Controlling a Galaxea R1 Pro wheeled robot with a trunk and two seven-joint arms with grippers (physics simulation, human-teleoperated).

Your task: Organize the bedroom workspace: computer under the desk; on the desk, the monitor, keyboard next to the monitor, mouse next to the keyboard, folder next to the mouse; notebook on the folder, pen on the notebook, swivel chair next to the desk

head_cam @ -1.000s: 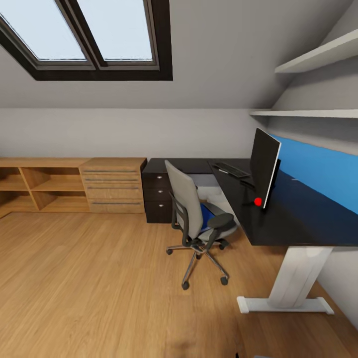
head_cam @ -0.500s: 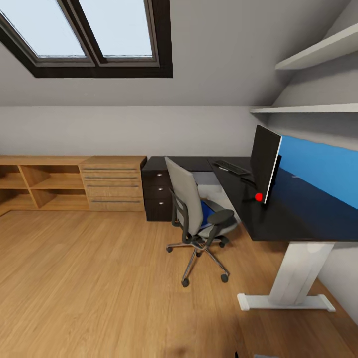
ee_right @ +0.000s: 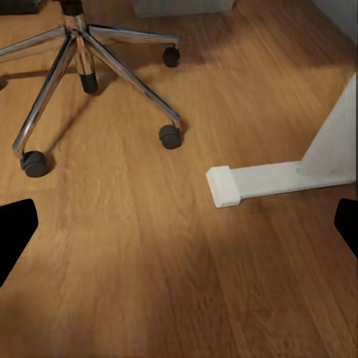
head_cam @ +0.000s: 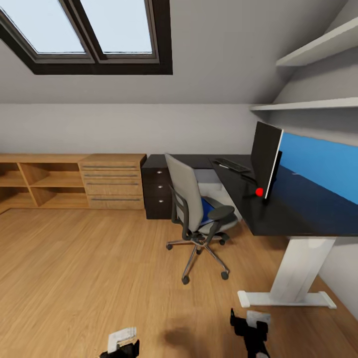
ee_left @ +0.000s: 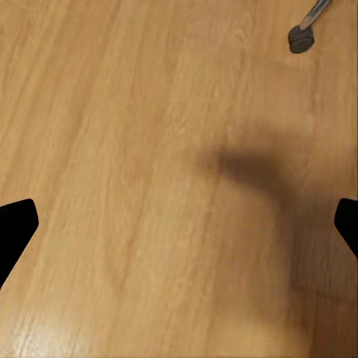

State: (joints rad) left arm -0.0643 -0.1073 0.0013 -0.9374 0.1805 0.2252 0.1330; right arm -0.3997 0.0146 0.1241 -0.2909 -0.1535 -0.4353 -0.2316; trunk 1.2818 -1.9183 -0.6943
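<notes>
While edge-on, the monitor [head_cam: 266, 160] parallels the desk [head_cam: 298, 209].

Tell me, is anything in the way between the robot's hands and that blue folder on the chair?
Partly. The folder lies on the swivel chair seat, behind the backrest and near armrest as the head view shows it. Bare wood floor lies between the chair and both the left gripper and the right gripper.
</notes>
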